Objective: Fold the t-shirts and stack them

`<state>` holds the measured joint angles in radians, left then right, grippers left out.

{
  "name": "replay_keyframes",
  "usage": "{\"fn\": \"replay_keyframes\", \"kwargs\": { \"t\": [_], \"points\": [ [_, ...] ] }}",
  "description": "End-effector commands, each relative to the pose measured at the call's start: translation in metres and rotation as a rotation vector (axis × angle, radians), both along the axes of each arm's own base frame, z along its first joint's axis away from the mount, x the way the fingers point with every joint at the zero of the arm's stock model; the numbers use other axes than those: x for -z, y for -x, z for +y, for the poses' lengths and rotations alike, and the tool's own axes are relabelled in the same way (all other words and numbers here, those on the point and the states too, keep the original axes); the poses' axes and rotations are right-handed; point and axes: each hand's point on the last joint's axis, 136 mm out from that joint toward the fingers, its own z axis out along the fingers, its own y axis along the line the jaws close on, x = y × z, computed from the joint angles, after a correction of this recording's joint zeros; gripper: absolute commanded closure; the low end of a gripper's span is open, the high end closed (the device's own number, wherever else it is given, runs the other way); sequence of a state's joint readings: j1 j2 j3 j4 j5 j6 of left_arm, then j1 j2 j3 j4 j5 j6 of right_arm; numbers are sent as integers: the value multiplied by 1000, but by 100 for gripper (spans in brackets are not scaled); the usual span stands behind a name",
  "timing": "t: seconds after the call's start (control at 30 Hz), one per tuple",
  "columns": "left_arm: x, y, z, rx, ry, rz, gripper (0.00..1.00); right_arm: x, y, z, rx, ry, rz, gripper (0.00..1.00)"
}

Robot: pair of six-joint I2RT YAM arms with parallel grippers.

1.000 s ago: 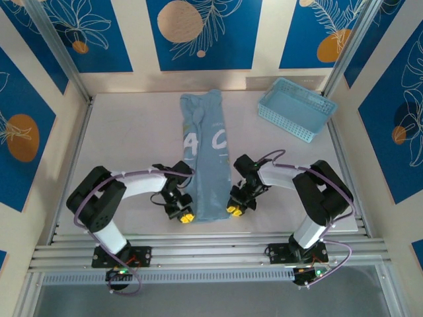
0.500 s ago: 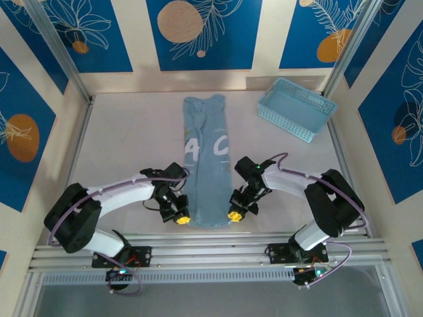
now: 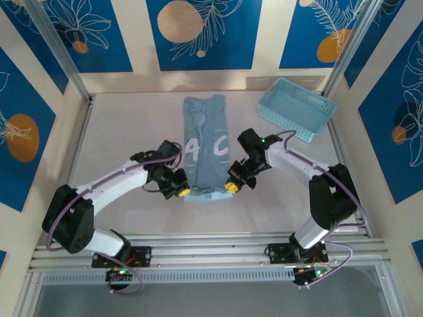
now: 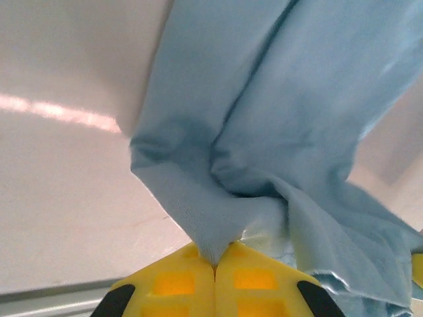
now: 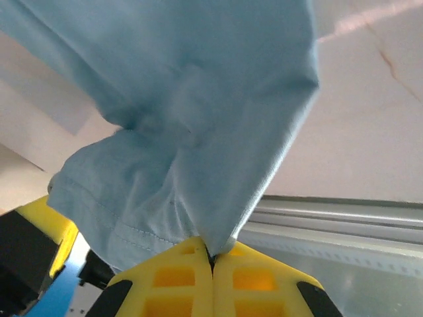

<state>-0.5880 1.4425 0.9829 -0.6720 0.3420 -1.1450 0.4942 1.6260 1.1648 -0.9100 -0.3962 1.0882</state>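
Note:
A light blue t-shirt [image 3: 205, 142], folded into a long narrow strip with white lettering, lies lengthwise on the table's middle. My left gripper [image 3: 184, 192] is shut on the near left corner of its hem, and my right gripper [image 3: 230, 187] is shut on the near right corner. Both corners are lifted off the table, so the near end bends up. In the left wrist view the cloth [image 4: 264, 132] bunches out from between the closed yellow fingers [image 4: 172, 284]. The right wrist view has the hem [image 5: 185, 132] pinched in its closed yellow fingers [image 5: 264, 284].
A light blue plastic lattice basket [image 3: 295, 109] sits at the back right of the table. The white table [image 3: 119, 132] has open surface to the left of the shirt. A metal rail [image 3: 211, 251] runs along the near edge.
Both grippers have moved away from the near edge toward the back, carrying the shirt's near hem with them. The strip now looks shorter, its near end raised and folding over.

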Motion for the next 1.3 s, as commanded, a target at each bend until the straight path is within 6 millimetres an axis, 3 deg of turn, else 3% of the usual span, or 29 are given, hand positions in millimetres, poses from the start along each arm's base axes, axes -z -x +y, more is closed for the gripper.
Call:
{"fn": "replay_keyframes", "kwargs": {
  "t": [0.0,0.13,0.3,0.4,0.53,0.6,0.67,0.77,0.9,1.0,1.17,1.27],
  "points": [
    [-19,-49,2,-78,-2,-102,100,-8,-34,-4,13,36,-33,100],
    [-30,-101,5,-102,-12,-161,100,-14,-93,1,33,28,-97,100],
    [-30,-173,12,-130,-33,-206,100,-6,-170,3,68,28,-133,100],
    [-15,-212,12,-125,-31,-201,100,10,-204,0,96,43,-124,100],
    [22,-242,-1,-96,4,-122,99,40,-241,-1,125,21,-115,97],
    [29,-248,-4,-77,2,-100,82,49,-252,-4,125,25,-110,68],
    [27,-249,4,-64,-48,-99,61,40,-268,-4,115,8,-180,40],
    [11,-245,20,-87,-100,-134,51,16,-282,-6,97,-49,-268,31],
    [-7,-216,50,-141,-187,-175,49,-9,-274,-25,64,-1,-333,30],
    [0,-170,60,-181,-166,-134,49,-14,-243,-32,37,19,-336,30],
    [28,-106,45,-172,-29,-35,59,0,-166,-31,3,19,-303,33],
    [41,-89,23,-145,31,8,54,15,-129,-21,-34,7,-257,33]
  ]
}}
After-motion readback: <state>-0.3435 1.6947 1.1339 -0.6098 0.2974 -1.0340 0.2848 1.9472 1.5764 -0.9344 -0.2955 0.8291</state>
